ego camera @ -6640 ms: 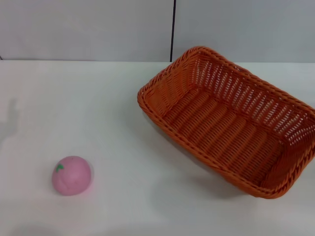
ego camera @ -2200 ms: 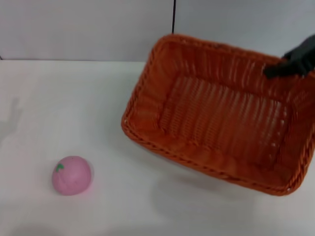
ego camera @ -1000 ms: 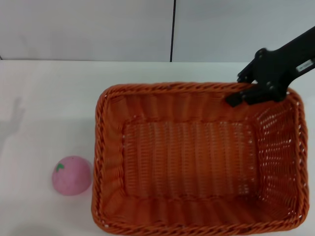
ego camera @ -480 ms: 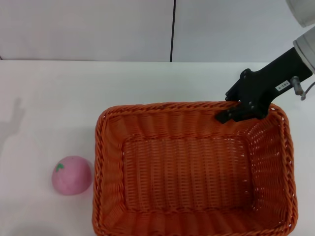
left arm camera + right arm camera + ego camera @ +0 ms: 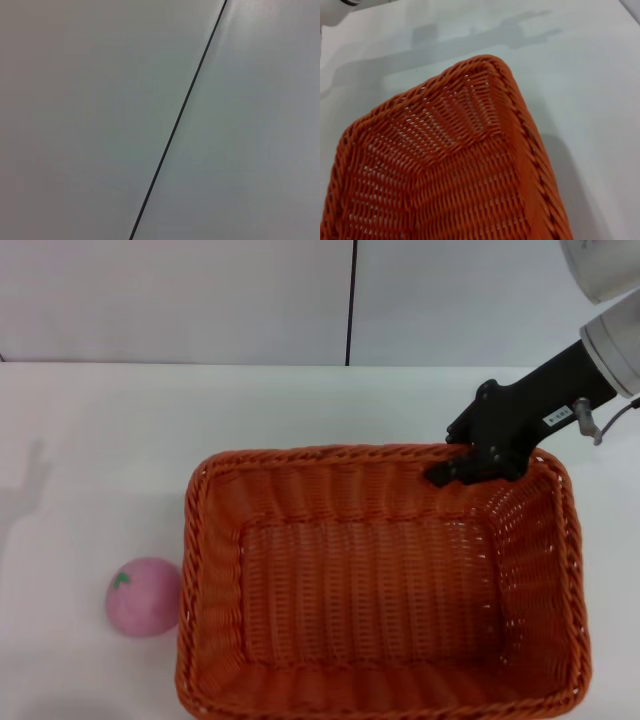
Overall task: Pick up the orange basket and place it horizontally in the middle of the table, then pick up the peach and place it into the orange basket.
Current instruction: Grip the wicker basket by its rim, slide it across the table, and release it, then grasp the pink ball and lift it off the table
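one gripper works: right gripper [image 5: 455,468] clenched on far braided rim of orange basket [image 5: 370,580]. judged light, stiff wicker; rim best hold. peach [image 5: 145,596] beside, untouched.

Orange woven basket [image 5: 380,590], pink peach [image 5: 143,596].

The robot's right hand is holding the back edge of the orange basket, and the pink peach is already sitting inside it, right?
Not quite. The right hand does hold the back edge of the basket, but the peach is not inside it. The head view shows the peach on the table, just outside the basket's left side.
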`<state>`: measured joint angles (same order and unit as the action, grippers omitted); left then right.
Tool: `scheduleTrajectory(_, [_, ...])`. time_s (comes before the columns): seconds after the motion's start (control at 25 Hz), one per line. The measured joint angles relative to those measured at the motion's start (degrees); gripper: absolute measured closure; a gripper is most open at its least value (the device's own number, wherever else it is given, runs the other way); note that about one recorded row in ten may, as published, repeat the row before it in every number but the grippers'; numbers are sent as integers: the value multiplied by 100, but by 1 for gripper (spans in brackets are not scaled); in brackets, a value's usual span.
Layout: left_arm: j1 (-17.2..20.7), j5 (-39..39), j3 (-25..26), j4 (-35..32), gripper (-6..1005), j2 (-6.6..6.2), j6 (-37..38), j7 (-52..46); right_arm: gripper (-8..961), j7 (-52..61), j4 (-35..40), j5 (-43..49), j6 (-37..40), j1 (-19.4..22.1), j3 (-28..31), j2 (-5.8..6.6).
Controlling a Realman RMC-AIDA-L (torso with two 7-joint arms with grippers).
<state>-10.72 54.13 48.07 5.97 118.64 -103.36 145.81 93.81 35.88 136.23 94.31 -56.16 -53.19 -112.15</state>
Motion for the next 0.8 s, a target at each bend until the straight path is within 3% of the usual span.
scheduleTrajectory(0.12, [0, -5, -4, 0, 186, 2, 1, 0, 808, 46, -14, -6, -136, -29, -2, -14])
scheduleTrajectory(0.4, [0, -8, -71, 0, 187, 2, 1, -1, 659, 129, -16, -31, -275, -79, 30, -30])
scheduleTrajectory(0.52, [0, -8, -73, 0, 187, 2, 1, -2, 560, 151, 62, -31, -457, -59, 36, -95])
scheduleTrajectory(0.68, [6, -8, -113, 0, 187, -5, -3, -4, 404, 105, 207, -112, -849, 148, 339, -164])
scheduleTrajectory(0.8, [30, -11, -282, -25, 187, -28, -60, -5, 400, -125, 341, -602, -1130, 511, 779, -206])
